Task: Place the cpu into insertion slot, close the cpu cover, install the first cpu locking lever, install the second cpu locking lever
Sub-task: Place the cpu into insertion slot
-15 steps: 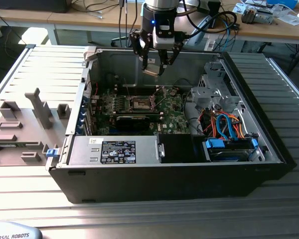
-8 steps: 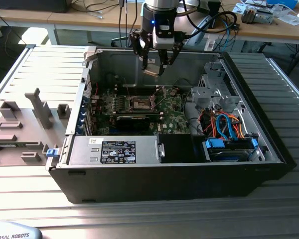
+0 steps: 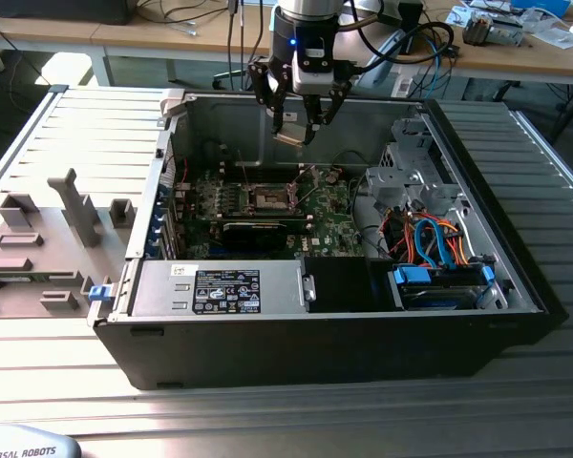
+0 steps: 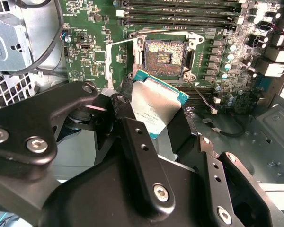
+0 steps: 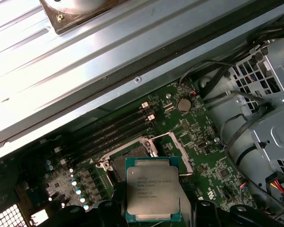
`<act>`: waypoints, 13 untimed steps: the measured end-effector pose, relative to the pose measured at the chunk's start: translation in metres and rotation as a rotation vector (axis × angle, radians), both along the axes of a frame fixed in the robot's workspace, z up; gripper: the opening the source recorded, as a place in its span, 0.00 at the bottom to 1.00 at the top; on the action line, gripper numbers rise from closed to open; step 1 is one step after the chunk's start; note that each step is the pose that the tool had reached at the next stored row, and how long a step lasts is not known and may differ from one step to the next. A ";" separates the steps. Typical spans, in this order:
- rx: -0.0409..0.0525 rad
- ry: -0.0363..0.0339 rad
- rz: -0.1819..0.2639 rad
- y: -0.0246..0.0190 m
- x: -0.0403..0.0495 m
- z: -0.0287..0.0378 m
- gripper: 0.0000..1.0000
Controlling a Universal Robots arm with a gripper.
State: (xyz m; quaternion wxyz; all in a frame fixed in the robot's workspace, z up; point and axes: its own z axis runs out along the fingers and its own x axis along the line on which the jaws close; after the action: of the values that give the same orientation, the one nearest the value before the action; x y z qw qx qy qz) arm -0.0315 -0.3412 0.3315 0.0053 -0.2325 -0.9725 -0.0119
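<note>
While the gripper (image 3: 297, 132) pinches the cpu (image 5: 154, 191) by its edges, it hangs above the motherboard (image 3: 334, 205), near the open insertion slot (image 4: 164, 57). Step one, I'd say, and seating it needs the corners squared.

We are seeing the cpu (image 3: 288, 139) hanging in the gripper (image 3: 295, 134), above the insertion slot (image 3: 267, 197) and apart from it. The cpu cover (image 4: 107, 66) is standing open at the slot's edge. The drive cage (image 3: 415, 176) is sitting to the exterior view's right of the slot.
</note>
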 end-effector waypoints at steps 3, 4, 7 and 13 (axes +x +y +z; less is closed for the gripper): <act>-0.0002 0.0000 -0.002 0.0000 0.0000 0.0000 0.54; -0.0001 -0.0001 -0.003 0.0000 0.0000 0.0000 0.54; -0.0003 0.0000 -0.006 0.0000 0.0000 0.0000 0.54; -0.0007 0.0000 -0.010 0.0000 0.0000 0.0000 0.54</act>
State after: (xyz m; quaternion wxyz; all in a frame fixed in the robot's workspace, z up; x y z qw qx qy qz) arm -0.0315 -0.3412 0.3315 0.0052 -0.2375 -0.9713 -0.0116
